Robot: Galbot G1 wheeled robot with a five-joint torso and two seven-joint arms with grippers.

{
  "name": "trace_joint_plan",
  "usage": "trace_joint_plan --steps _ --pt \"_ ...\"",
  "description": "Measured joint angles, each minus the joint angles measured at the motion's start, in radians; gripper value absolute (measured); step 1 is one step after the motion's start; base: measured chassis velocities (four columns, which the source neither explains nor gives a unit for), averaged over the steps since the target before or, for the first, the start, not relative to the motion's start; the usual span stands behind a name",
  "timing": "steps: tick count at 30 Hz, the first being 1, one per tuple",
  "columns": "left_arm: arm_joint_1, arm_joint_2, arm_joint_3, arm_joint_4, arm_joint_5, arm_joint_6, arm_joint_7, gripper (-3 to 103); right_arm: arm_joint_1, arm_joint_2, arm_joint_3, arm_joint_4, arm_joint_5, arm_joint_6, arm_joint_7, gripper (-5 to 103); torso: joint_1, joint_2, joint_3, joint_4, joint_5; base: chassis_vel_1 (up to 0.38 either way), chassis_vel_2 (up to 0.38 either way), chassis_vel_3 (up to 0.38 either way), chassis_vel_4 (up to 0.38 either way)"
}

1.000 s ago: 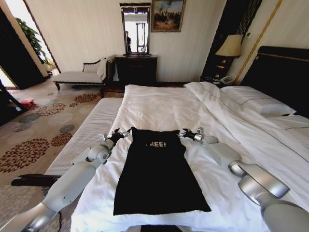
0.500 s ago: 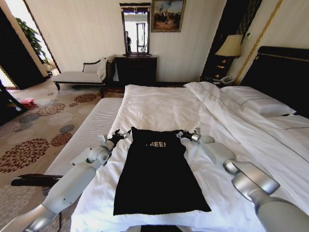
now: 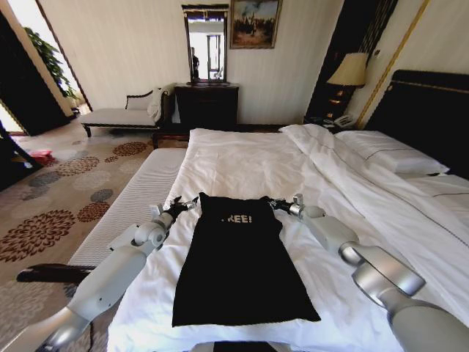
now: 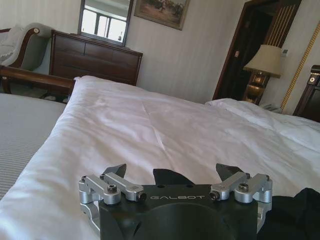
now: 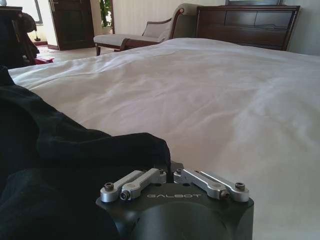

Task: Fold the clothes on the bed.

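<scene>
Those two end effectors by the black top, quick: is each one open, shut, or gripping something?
Left end effector: open, beside the top's far left corner, gripping nothing.
Right end effector: shut on the black top at its far right corner.

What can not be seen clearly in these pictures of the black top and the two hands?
- First letter of the lettering on the black top: head view, lost in a fold; it reads "REE!".
- How much fabric the shut right hand holds: right wrist view, bunched cloth covers its fingertips.
- The top's corner beside the open left hand: left wrist view, cut off by the picture edge.
</scene>
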Motion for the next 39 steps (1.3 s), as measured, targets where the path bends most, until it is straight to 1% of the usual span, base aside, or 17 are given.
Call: trace_joint_plan --steps 3,4,7,9,10,16,18,21,22,24,26,29,30,33,36,37,39 --pt "-0.033 -0.029 0.005 0.067 -0.007 0.004 0.014 100 -0.005 -0.016 -0.006 0.017 0.006 -0.002 0.010 1 0.000 0.000 0.000 -0.0002 -0.0001 0.000 0.000 0.000 0.000" --pt "-0.033 -0.029 0.005 0.067 -0.007 0.004 0.014 100 -0.005 -0.016 -0.006 0.017 0.006 -0.002 0.010 1 0.000 0.000 0.000 -0.0002 -0.0001 0.000 0.000 0.000 0.000" --pt "-0.069 -0.056 0.018 0.152 -0.017 0.009 0.031 100 -0.009 -0.026 -0.009 0.029 0.010 -0.004 0.018 1 0.000 0.000 0.000 0.0001 0.0000 0.000 0.000 0.000 0.000" --pt "-0.076 -0.061 0.021 0.168 -0.018 0.009 0.033 100 -0.009 -0.027 -0.010 0.030 0.010 -0.004 0.020 1 0.000 0.000 0.000 0.0001 0.0000 0.000 0.000 0.000 0.000" --pt "-0.090 -0.074 0.029 0.205 -0.021 0.009 0.041 100 -0.010 -0.028 -0.010 0.030 0.011 -0.005 0.022 1 0.000 0.000 0.000 0.0000 0.0000 0.000 0.000 0.000 0.000" --pt "-0.124 -0.098 0.055 0.273 -0.034 0.006 0.073 100 -0.015 -0.036 -0.010 0.040 0.015 -0.005 0.025 1 0.000 0.000 0.000 0.0001 0.0000 0.000 0.000 0.000 0.000" --pt "-0.141 -0.111 0.059 0.300 -0.042 0.005 0.081 100 -0.017 -0.038 -0.010 0.043 0.015 -0.006 0.028 1 0.000 0.000 0.000 -0.0001 0.0000 0.000 0.000 0.000 0.000" --pt "-0.194 -0.150 0.073 0.368 -0.058 0.003 0.101 100 -0.021 -0.040 -0.015 0.054 0.016 -0.008 0.035 1 0.000 0.000 0.000 -0.0001 -0.0001 0.000 0.000 0.000 0.000" --pt "-0.194 -0.150 0.073 0.368 -0.058 0.003 0.101 100 -0.021 -0.040 -0.015 0.054 0.016 -0.008 0.035 1 0.000 0.000 0.000 -0.0001 -0.0001 0.000 0.000 0.000 0.000" --pt "-0.215 -0.166 0.083 0.395 -0.057 0.001 0.110 100 -0.021 -0.040 -0.017 0.056 0.018 -0.009 0.038 1 0.000 0.000 0.000 -0.0002 0.0001 0.000 0.000 0.000 0.000" --pt "-0.258 -0.204 0.105 0.458 -0.049 -0.006 0.129 99 -0.021 -0.040 -0.023 0.064 0.025 -0.015 0.046 1 0.000 0.000 0.000 -0.0005 0.0000 0.000 0.000 0.000 0.000" --pt "-0.270 -0.219 0.111 0.478 -0.046 -0.009 0.134 98 -0.021 -0.040 -0.026 0.068 0.029 -0.017 0.049 1 0.000 0.000 0.000 -0.0004 0.0001 0.000 0.000 0.000 0.000" --pt "-0.281 -0.234 0.116 0.500 -0.045 -0.012 0.139 98 -0.021 -0.040 -0.029 0.071 0.034 -0.018 0.051 1 0.000 0.000 0.000 -0.0001 0.0000 0.000 0.000 0.000 0.000" --pt "-0.294 -0.249 0.127 0.527 -0.045 -0.017 0.144 97 -0.021 -0.040 -0.031 0.071 0.036 -0.020 0.051 1 0.000 0.000 0.000 0.0001 0.0000 0.000 0.000 0.000 0.000" --pt "-0.323 -0.266 0.160 0.584 -0.046 -0.024 0.155 97 -0.021 -0.037 -0.031 0.065 0.037 -0.020 0.051 1 0.000 0.000 0.000 -0.0003 -0.0001 0.000 0.000 0.000 0.000" --pt "-0.323 -0.266 0.160 0.584 -0.046 -0.024 0.155 97 -0.021 -0.037 -0.031 0.065 0.037 -0.020 0.051 1 0.000 0.000 0.000 -0.0003 -0.0001 0.000 0.000 0.000 0.000" --pt "-0.343 -0.272 0.189 0.623 -0.047 -0.035 0.167 96 -0.022 -0.035 -0.031 0.065 0.037 -0.020 0.051 1 0.000 0.000 0.000 0.0000 0.0001 0.000 0.000 0.000 0.000"
